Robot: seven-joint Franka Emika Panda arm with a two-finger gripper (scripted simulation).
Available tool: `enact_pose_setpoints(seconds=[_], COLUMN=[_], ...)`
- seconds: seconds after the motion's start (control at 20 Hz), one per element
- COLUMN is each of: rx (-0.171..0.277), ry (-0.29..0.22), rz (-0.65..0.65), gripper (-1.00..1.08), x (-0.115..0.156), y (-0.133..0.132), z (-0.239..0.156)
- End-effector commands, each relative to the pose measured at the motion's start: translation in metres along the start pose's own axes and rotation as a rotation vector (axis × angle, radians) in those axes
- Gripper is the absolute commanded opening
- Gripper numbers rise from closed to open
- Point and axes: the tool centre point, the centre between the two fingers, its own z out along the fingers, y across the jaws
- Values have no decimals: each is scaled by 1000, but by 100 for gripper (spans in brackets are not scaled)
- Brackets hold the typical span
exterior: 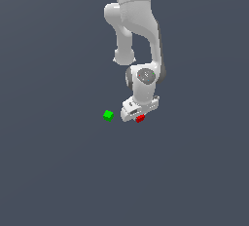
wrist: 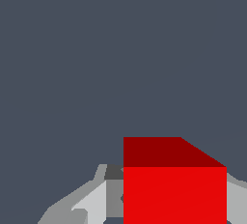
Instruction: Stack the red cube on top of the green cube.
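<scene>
Now the gripper (exterior: 138, 117) has the red cube (wrist: 174, 194) pinched between its fingers, the green cube (exterior: 108, 115) sits well apart toward the exterior view's left, and 1 shallow grip or off-centre release could topple the stack.

Tiny bright red cube (exterior: 140, 118) is seen at the lower end of the white robot gripper (exterior: 138, 114), betw. its fingers (wrist: 94, 203) in the wrist view. Tiny bright green cube (exterior: 108, 115) is placed on the flat grey floor (exterior: 58, 171), near the gripper, toward the exterior view's left, apart from the red cube, approx. level with it.
</scene>
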Motion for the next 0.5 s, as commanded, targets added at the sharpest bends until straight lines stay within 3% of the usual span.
enact_pose_setpoints(seconds=[0.0, 0.45], rx=[0, 0], ry=[0, 0], rz=[0, 1], gripper=[-100, -100], x=[0, 0], y=[0, 0], z=[0, -3])
